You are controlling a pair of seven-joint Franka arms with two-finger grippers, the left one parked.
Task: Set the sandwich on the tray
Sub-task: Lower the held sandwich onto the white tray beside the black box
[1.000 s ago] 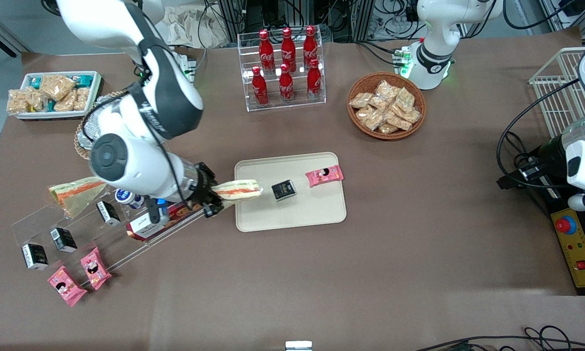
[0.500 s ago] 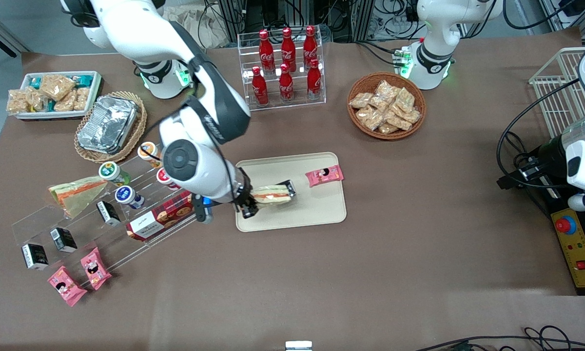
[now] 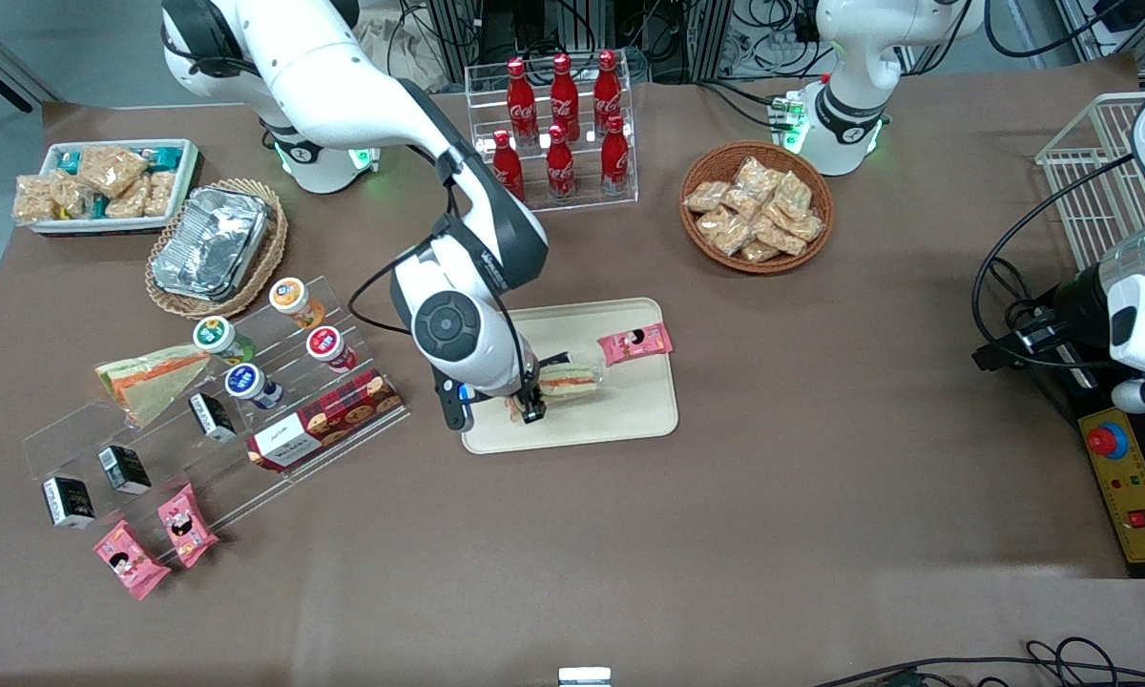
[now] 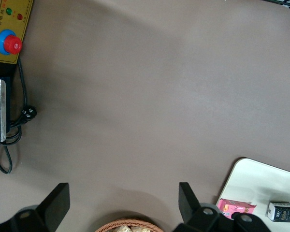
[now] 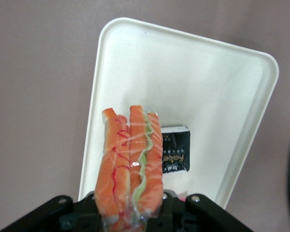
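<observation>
My right gripper (image 3: pixel 527 401) is shut on the clear-wrapped sandwich (image 3: pixel 569 381) and holds it over the cream-beige tray (image 3: pixel 630 425), near the tray's end toward the working arm. In the right wrist view the sandwich (image 5: pixel 130 159) stands between the jaws (image 5: pixel 130 220), orange and green filling facing the camera, above the tray (image 5: pixel 183 87). A small black packet (image 5: pixel 175 149) lies on the tray under the sandwich; the sandwich hides it in the front view. A pink snack pack (image 3: pixel 635 343) lies on the tray beside the sandwich.
A second sandwich wedge (image 3: pixel 148 378) lies on the clear tiered rack (image 3: pixel 200 429) with cups, boxes and a cookie box (image 3: pixel 324 420). A cola bottle rack (image 3: pixel 558 134) and snack basket (image 3: pixel 756 205) stand farther from the camera. A foil tray (image 3: pixel 212 243) sits in a wicker basket.
My right gripper carried the sandwich from the rack's edge sideways over the tray, toward the parked arm's end. The black packet became covered by the sandwich in the front view.
</observation>
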